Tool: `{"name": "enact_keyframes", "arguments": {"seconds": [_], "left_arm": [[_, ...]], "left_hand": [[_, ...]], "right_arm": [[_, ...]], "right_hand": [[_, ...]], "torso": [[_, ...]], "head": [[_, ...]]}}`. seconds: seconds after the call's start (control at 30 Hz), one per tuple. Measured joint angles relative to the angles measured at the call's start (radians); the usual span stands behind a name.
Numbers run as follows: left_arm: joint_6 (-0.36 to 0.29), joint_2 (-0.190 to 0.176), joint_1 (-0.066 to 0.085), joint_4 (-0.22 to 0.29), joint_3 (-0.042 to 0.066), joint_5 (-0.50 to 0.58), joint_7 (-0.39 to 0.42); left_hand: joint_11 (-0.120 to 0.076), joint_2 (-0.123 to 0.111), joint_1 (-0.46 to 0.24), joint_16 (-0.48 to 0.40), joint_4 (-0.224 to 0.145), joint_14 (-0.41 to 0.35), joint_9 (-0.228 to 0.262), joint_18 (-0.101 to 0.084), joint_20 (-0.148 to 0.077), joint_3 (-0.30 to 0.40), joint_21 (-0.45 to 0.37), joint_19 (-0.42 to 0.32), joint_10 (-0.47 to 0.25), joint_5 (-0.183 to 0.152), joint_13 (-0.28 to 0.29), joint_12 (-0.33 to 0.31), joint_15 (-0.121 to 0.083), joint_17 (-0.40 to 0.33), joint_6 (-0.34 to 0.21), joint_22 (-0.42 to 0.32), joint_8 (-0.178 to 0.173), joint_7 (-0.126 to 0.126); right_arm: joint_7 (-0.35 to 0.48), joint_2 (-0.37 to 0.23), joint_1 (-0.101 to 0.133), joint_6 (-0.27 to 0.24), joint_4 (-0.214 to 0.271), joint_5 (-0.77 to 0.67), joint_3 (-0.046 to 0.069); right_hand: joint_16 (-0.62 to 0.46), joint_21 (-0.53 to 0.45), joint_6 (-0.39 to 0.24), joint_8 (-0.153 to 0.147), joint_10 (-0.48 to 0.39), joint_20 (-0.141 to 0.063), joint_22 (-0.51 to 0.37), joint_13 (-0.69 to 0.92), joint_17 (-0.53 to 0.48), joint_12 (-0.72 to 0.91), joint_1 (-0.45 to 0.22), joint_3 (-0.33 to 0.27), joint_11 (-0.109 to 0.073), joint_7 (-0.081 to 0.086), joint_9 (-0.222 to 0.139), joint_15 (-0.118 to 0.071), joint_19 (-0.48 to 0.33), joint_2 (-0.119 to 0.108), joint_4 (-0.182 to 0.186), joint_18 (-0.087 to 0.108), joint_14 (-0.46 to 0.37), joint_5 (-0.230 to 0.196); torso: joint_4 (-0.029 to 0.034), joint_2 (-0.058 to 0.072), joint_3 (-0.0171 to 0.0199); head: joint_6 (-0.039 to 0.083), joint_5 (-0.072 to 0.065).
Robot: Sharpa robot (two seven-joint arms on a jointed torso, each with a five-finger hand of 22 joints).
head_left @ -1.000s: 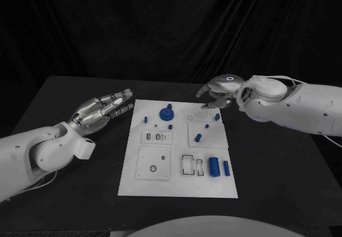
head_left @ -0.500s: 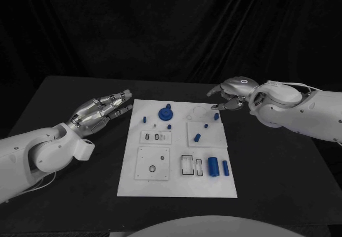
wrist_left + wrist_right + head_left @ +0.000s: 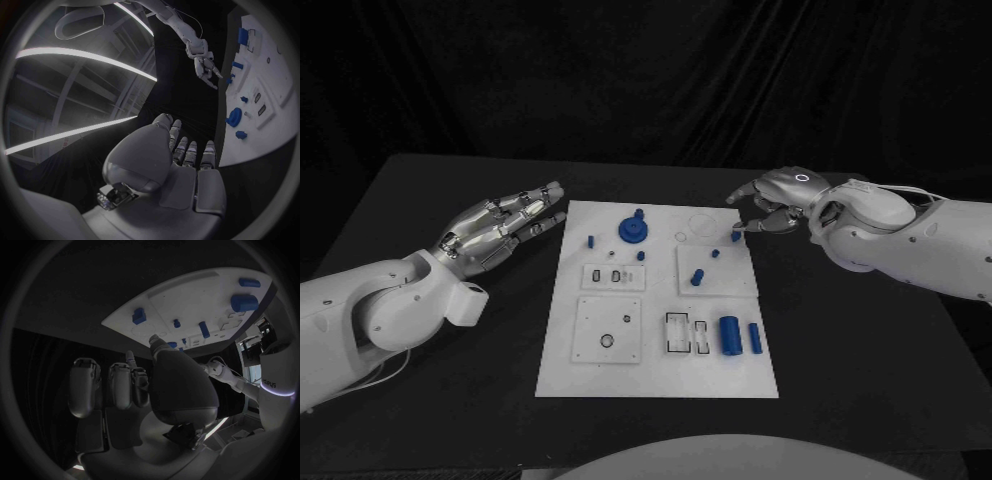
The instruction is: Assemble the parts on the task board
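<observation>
The white task board (image 3: 661, 375) lies mid-table, with blue parts on it. A blue round piece with a knob (image 3: 633, 230) stands near the far edge. Small blue pegs (image 3: 736, 236) are scattered around it. A thick blue cylinder (image 3: 728, 333) and a slim one (image 3: 756, 338) lie near the front right. My right hand (image 3: 769, 203) hovers at the board's far right corner, fingers curved downward over the corner peg, holding nothing I can see. My left hand (image 3: 502, 225) floats open to the left of the board, fingers stretched out. In the right wrist view, the board (image 3: 187, 305) lies beyond my right hand (image 3: 144, 390).
A circle outline is marked on the board near the right hand. Recessed white plates (image 3: 610, 328) sit in the board's front half. Bare black table (image 3: 862, 340) surrounds the board. The left wrist view shows the board (image 3: 275, 75) and the right hand (image 3: 205, 67).
The right hand has moved to the right, from above the board's far edge to its far right corner. The left hand has stayed put.
</observation>
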Motion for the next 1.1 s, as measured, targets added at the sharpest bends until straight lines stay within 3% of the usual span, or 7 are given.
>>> {"name": "enact_keyframes", "arguments": {"seconds": [0.33, 0.37, 0.53, 0.7, 0.9, 1.1], "left_arm": [[0.001, -0.001, -0.001, 0.000, 0.000, 0.000, 0.000], [0.001, -0.001, -0.001, 0.000, 0.000, 0.000, 0.000], [0.002, -0.002, -0.002, -0.001, 0.000, 0.000, -0.001], [0.003, -0.002, -0.002, -0.001, 0.000, 0.000, -0.001], [0.003, -0.003, -0.002, 0.000, 0.000, 0.000, -0.001], [0.004, -0.004, -0.002, 0.000, 0.000, 0.000, -0.002]], "left_hand": [[0.000, 0.000, 0.000, 0.000, 0.000, 0.000, 0.000, 0.000, 0.000, 0.006, 0.000, 0.000, 0.000, 0.000, 0.000, 0.000, 0.000, 0.000, 0.000, 0.000, 0.000, 0.000], [0.000, 0.000, 0.000, 0.000, -0.001, 0.000, 0.000, 0.000, 0.000, 0.007, 0.000, 0.000, 0.000, 0.000, 0.000, 0.000, 0.000, 0.000, 0.000, 0.000, 0.000, 0.000], [0.000, 0.000, 0.000, 0.000, -0.001, 0.000, 0.000, 0.000, 0.000, 0.007, 0.000, 0.000, 0.000, 0.000, 0.000, 0.000, 0.000, 0.000, 0.000, 0.000, 0.000, 0.000], [0.000, 0.000, 0.000, 0.000, 0.001, 0.000, 0.000, 0.000, 0.000, 0.010, 0.000, 0.000, 0.000, 0.000, 0.000, 0.000, 0.000, 0.000, 0.000, 0.000, 0.000, 0.000], [0.000, 0.000, 0.000, 0.000, 0.001, 0.000, 0.000, 0.000, 0.000, 0.010, 0.000, 0.000, 0.000, 0.000, 0.000, 0.000, 0.000, 0.000, 0.000, 0.000, 0.000, 0.000], [0.000, 0.000, 0.000, 0.000, 0.001, 0.000, 0.000, 0.000, 0.000, 0.010, 0.000, 0.000, 0.000, 0.000, 0.000, 0.000, 0.000, 0.000, 0.000, 0.000, 0.000, 0.000]], "right_arm": [[0.000, -0.001, -0.029, -0.038, -0.008, 0.000, 0.000], [-0.001, -0.001, -0.032, -0.041, -0.008, 0.000, 0.000], [-0.003, 0.001, -0.042, -0.052, -0.011, 0.000, 0.000], [-0.007, 0.006, -0.047, -0.056, -0.016, 0.000, 0.000], [-0.012, 0.009, -0.056, -0.058, -0.022, 0.000, 0.000], [-0.017, 0.015, -0.063, -0.057, -0.029, 0.000, 0.000]], "right_hand": [[0.016, 0.000, 0.034, 0.025, 0.000, 0.000, 0.000, 0.000, 0.000, 0.000, -0.017, -0.008, 0.001, 0.009, 0.023, 0.000, 0.000, -0.017, 0.017, 0.000, 0.000, -0.011], [0.020, 0.000, 0.036, 0.034, 0.000, 0.000, 0.000, 0.000, 0.000, 0.000, -0.020, -0.008, 0.008, 0.011, 0.031, 0.000, 0.000, -0.020, 0.017, 0.000, 0.000, -0.011], [0.023, 0.000, 0.036, 0.064, 0.000, 0.000, 0.000, 0.000, 0.000, 0.000, -0.022, -0.008, 0.008, 0.011, 0.053, 0.007, 0.000, -0.022, 0.016, 0.000, -0.001, -0.008], [0.031, -0.006, 0.025, 0.100, 0.000, 0.004, 0.000, 0.000, 0.000, 0.000, -0.021, -0.005, 0.015, 0.021, 0.078, 0.007, 0.004, -0.024, 0.019, 0.000, -0.001, 0.027], [0.032, -0.006, 0.005, 0.125, 0.000, 0.007, 0.000, 0.000, 0.000, 0.000, -0.010, -0.003, 0.015, 0.020, 0.097, 0.010, 0.000, -0.021, 0.016, 0.000, 0.001, 0.049], [0.032, -0.017, -0.020, 0.161, 0.000, 0.007, 0.001, 0.000, 0.000, 0.000, 0.003, 0.003, 0.015, 0.023, 0.122, 0.013, 0.000, -0.018, 0.016, 0.000, -0.002, 0.106]], "torso": [[-0.0007, 0.000, -0.0005], [-0.0007, 0.000, -0.0005], [-0.0017, -0.001, -0.0006], [-0.0030, -0.001, -0.0012], [-0.0025, -0.001, -0.0012], [-0.0011, -0.001, -0.0011]], "head": [[-0.002, -0.005], [-0.002, -0.006], [-0.004, -0.003], [-0.005, 0.000], [-0.005, -0.002], [-0.004, -0.004]]}}
